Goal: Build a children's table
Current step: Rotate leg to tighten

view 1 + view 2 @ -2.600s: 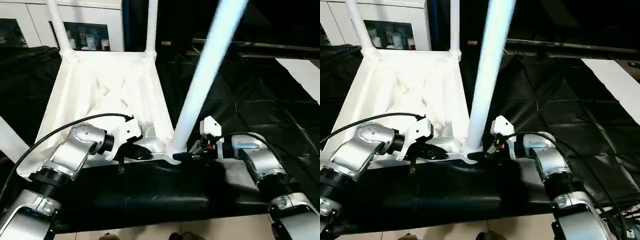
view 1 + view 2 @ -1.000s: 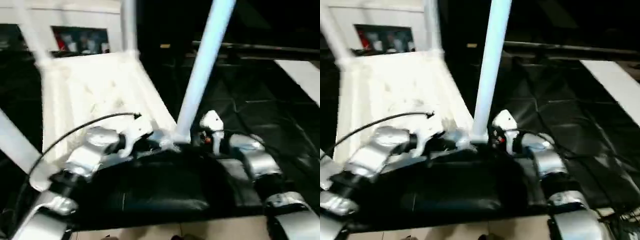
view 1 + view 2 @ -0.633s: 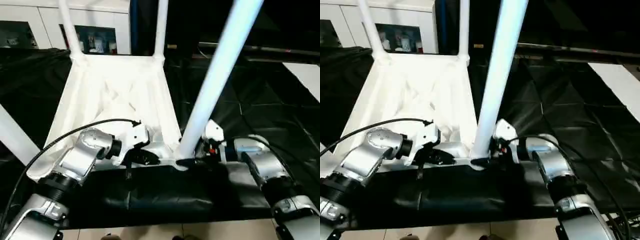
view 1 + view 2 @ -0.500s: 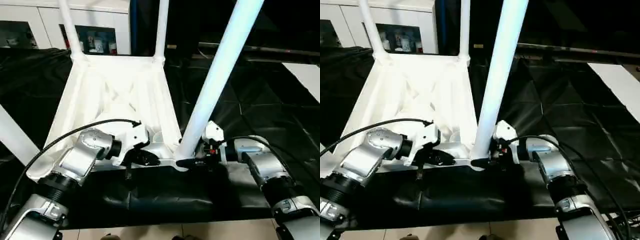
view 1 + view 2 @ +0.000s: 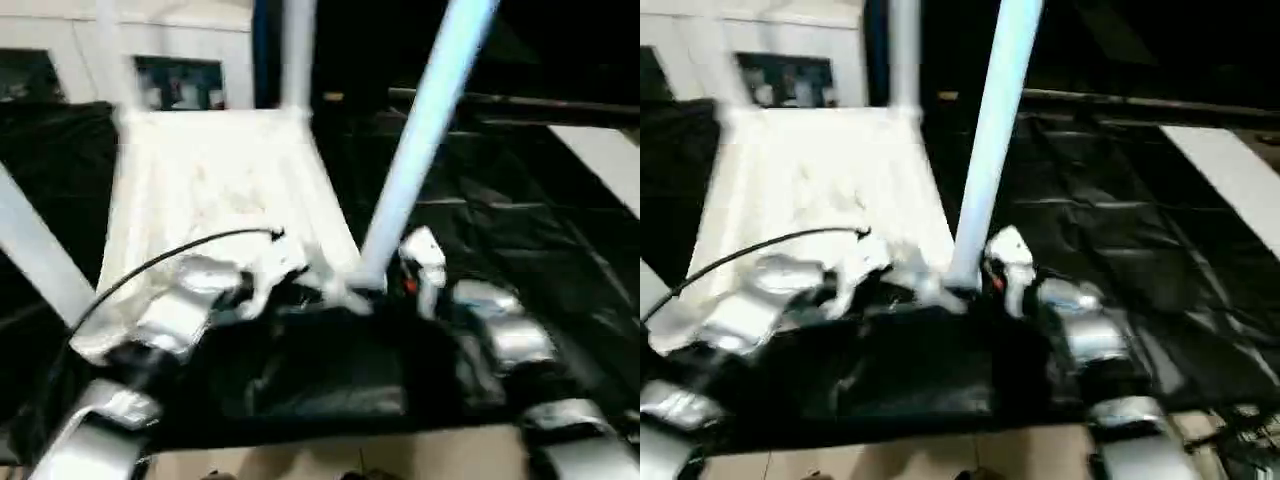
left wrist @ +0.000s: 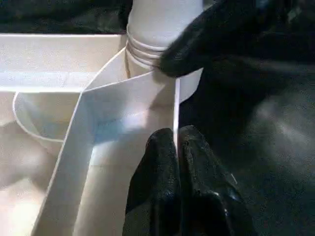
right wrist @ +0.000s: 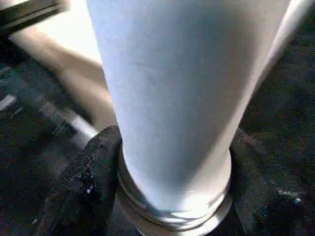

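Nearest the camera, the robot's two silver forearms reach in over a black cloth (image 5: pixel 330 370) that covers the work surface. The children's table (image 5: pixel 210 200) lies upside down on this cloth, its ribbed underside facing up.

The left gripper (image 6: pixel 176 142) is pressed shut, its two black fingers (image 6: pixel 160 162) pinching the thin white rim of the tabletop beside the near corner socket (image 6: pixel 162 64). In the head views this gripper sits at the near edge of the top, just left of that corner.

The right gripper (image 7: pixel 172 167) straddles the base of the near leg (image 5: pixel 990 130), one black finger (image 7: pixel 88 182) on each side of the tube where it enters the socket. The fingers stand apart by about the tube's width and lie against or very close to it; whether they actually clamp it cannot be told. One of its fingertips also appears in the left wrist view, resting against the socket's ribbed collar.

This leg rises steeply from the corner, leaning away to the right. Another leg (image 5: pixel 35 250) crosses the left side of the picture.

Further back, two more legs (image 5: pixel 298 50) stand at the far corners of the top. Behind them is a white cabinet (image 5: pixel 180 70) with glass doors, and a pale strip (image 5: pixel 1230 170) lies on the cloth at far right.
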Available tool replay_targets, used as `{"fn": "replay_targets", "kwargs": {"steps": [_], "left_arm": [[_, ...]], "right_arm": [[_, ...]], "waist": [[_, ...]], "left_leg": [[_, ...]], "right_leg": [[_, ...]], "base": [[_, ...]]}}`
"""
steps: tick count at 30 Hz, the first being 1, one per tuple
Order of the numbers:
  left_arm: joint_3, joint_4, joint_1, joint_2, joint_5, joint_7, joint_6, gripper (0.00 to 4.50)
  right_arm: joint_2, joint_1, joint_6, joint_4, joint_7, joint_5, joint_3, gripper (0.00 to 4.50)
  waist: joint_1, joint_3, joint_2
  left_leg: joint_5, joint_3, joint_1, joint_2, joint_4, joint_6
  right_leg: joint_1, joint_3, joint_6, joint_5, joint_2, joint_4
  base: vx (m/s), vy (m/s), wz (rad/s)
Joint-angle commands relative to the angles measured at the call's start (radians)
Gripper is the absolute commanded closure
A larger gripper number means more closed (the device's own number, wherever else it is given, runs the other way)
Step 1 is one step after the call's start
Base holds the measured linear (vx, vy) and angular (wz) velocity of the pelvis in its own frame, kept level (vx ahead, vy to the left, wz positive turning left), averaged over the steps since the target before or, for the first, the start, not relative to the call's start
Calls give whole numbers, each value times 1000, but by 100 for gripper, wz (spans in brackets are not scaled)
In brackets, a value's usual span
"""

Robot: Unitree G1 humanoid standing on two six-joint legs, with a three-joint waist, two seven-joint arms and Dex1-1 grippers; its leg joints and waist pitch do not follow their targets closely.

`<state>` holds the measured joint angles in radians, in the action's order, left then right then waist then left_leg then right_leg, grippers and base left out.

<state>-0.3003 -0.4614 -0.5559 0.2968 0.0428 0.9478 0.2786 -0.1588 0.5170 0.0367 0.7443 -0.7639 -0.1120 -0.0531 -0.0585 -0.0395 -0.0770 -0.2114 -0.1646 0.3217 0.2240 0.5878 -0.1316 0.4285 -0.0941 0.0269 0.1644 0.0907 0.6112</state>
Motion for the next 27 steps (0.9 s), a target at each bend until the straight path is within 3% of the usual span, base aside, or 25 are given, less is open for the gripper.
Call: {"fn": "replay_targets", "kwargs": {"steps": [1, 3, 5, 7, 11, 14, 17, 21, 23, 24, 26, 27], "left_arm": [[-14, -32, -1, -75, 2, -84, 18, 450], [-18, -39, -6, -121, 16, -147, 32, 450], [-27, -42, -6, -164, 40, -208, 40, 450], [-27, -43, -5, -166, 42, -211, 39, 450], [-41, -30, 8, -189, 50, -217, 50, 450], [-37, -20, 16, -180, 52, -199, 53, 450], [-27, -18, 16, -131, 40, -135, 23, 450], [-31, -8, 24, -82, 22, -50, -10, 450], [-36, -1, 28, -65, 16, -18, -18, 450], [-38, 5, 32, -51, 11, 9, -23, 450], [-47, 18, 38, -20, 0, 74, -44, 450], [-52, 35, 43, 9, -14, 136, -38, 450]], "right_arm": [[54, 16, 54, 64, 162, -3, 28, 176], [104, 35, 64, 90, 257, -12, 54, 176], [148, 58, 61, 113, 319, 2, 54, 176], [150, 59, 61, 114, 323, 3, 54, 176], [190, 71, 17, 108, 309, 15, 32, 176], [196, 74, -13, 90, 271, 16, 20, 106], [136, 60, -43, 51, 163, 32, -18, 97], [46, 36, -72, 1, -8, 37, -58, 97], [19, 26, -76, -20, -66, 32, -67, 97], [-3, 16, -71, -44, -118, 18, -71, 97], [-51, -3, -64, -94, -224, -10, -78, 97], [-91, -15, -79, -124, -288, -21, -81, 97]], "waist": [[1, 46, 2], [10, 44, 5], [13, 46, 9], [16, 47, 9], [22, 47, 9], [23, 47, 7], [20, 48, 7], [14, 50, 7], [11, 52, 6], [11, 52, 12], [7, 54, 14], [3, 57, 16]], "left_leg": [[-256, -5, 20, -7, -74, 23], [-284, -4, 17, -9, -73, 23], [-290, -2, 18, -8, -74, 23], [-300, -2, 14, -8, -75, 31], [-298, 1, 21, -2, -82, 42], [-292, 0, 23, -3, -83, 47], [-270, -2, 26, -3, -82, 61], [-242, -7, 23, 0, -79, 78], [-211, -10, 21, 1, -78, 86], [-198, -11, 21, 1, -78, 89], [-166, -11, 24, 4, -77, 101], [-142, -12, 21, 5, -74, 111]], "right_leg": [[-57, 34, 38, 557, 43, -108], [-49, 30, 23, 591, 41, -117], [-50, 28, 18, 588, 42, -117], [-49, 26, 24, 570, 41, -121], [-55, 30, 56, 508, 45, -113], [-57, 32, 65, 492, 45, -110], [-61, 36, 74, 472, 48, -108], [-62, 39, 106, 414, 46, -102], [-62, 43, 131, 360, 45, -95], [-63, 43, 146, 331, 44, -93], [-71, 44, 168, 263, 43, -84], [-71, 45, 197, 204, 42, -74]], "base": [[0, 0, 0], [0, 0, 0], [0, 0, 0], [0, 0, 0], [0, 0, 0], [0, 0, 0], [0, 0, 0], [0, 0, 0], [0, 0, 0], [0, 0, 0], [0, 0, 0], [0, 0, 0]]}}
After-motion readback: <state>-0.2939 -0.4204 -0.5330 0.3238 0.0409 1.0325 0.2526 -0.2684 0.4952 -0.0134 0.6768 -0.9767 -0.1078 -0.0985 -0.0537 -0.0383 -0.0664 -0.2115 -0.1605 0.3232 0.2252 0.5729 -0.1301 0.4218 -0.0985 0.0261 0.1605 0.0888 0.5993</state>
